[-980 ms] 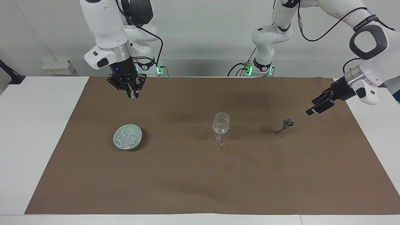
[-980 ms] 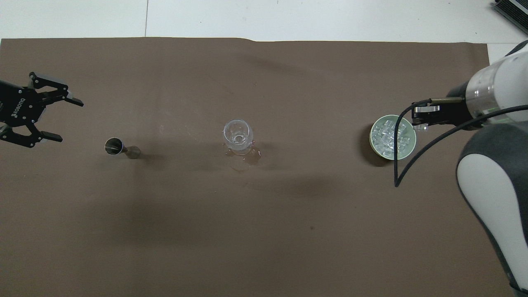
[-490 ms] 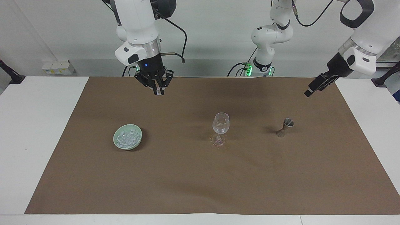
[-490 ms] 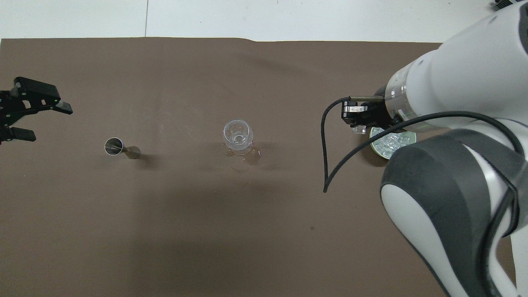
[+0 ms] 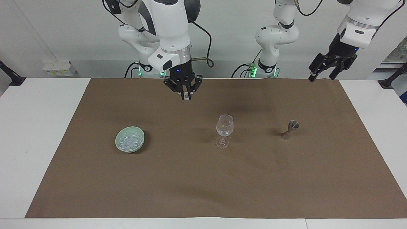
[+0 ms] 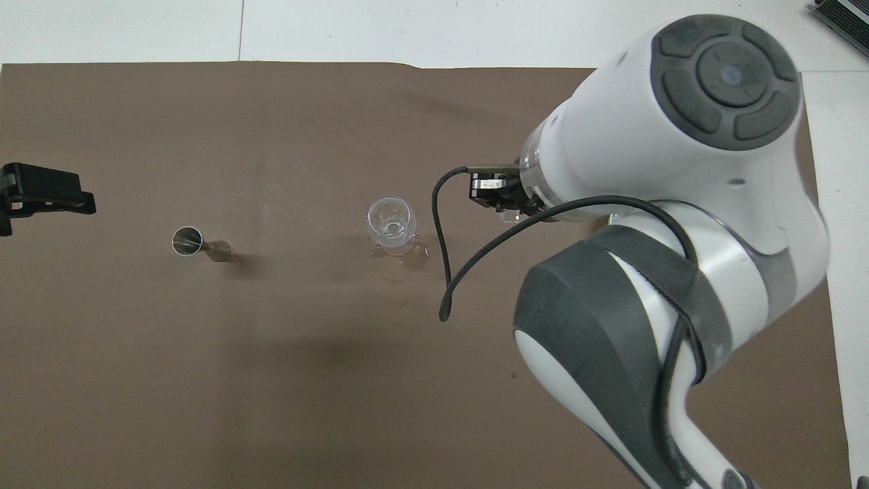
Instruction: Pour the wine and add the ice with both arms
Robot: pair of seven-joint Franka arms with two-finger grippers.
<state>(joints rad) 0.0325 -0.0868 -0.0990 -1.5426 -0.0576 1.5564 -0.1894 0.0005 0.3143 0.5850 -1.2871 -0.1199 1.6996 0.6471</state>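
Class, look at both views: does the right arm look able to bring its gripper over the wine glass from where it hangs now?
Probably yes. The right gripper, shut on an ice cube, hangs raised between the ice bowl and the wine glass. Nothing stands between; the left gripper waits far off.

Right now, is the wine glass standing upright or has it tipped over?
Upright. The wine glass stands on its foot on the brown mat, bowl above stem, between the bowl of ice and the metal jigger.

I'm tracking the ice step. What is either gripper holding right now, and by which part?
The right gripper is shut on one small ice cube, pinched between its fingertips. The left gripper is open and empty.
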